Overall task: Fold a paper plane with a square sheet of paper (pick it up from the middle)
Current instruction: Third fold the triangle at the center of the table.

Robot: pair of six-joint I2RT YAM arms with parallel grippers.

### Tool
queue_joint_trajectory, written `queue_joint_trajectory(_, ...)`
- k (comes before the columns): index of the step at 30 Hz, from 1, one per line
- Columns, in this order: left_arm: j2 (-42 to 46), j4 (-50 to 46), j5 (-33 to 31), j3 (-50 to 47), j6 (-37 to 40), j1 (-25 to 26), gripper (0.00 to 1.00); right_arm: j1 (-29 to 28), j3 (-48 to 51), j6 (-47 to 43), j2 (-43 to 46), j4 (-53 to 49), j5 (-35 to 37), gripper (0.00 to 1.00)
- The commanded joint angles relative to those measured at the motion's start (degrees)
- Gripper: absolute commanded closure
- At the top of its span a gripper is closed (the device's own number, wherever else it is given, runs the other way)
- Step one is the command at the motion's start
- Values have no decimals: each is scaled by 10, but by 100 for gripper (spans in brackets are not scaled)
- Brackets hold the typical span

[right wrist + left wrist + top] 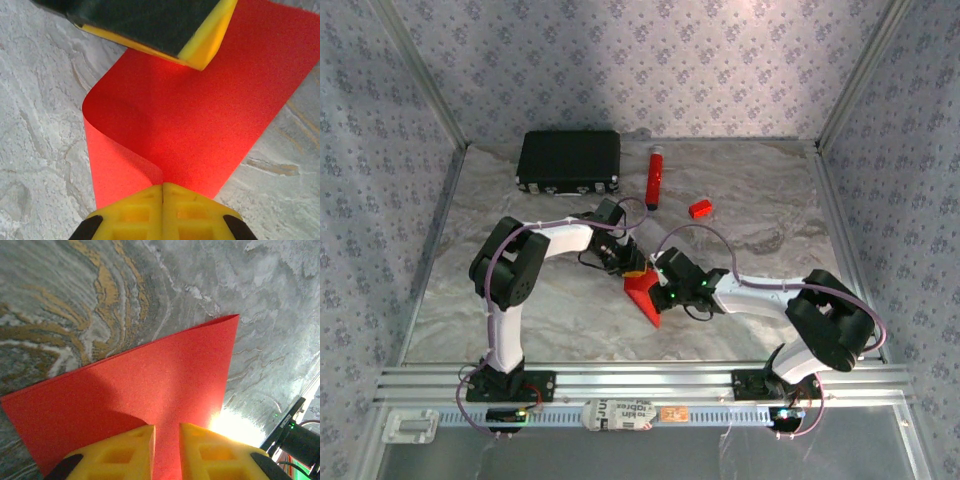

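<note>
The square sheet of paper (646, 297) is bright red and lies mid-table between both arms. In the right wrist view the sheet of paper (215, 110) has its near-left part curled up and over in a soft loop. My right gripper (163, 186) is shut on the edge of that curl. My left gripper (167, 427) stands over the flat sheet (150, 375), its yellow fingers a narrow gap apart with red paper showing between them. One left finger (202, 47) reaches over the sheet's far part. From above, the left gripper (631, 266) and the right gripper (658, 279) meet at the sheet's top.
A black rectangular case (569, 162) sits at the back left. A red tube (655, 177) lies beside it, and a tiny red block (699, 208) lies to the right. Patterned walls close three sides. A metal rail (640, 383) runs along the near edge.
</note>
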State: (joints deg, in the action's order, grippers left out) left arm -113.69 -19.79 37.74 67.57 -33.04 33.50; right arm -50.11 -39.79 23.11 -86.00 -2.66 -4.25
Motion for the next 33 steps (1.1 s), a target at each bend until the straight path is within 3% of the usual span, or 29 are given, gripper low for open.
queue_joint_trajectory(1,-16,-21,-17,-18,-2,2,80,3,-19,5,-10,-19,15,100)
queue_joint_trajectory(33,-10,-15,-13,-20,-11,2,80,4,-39,15,-39,-57,35,100)
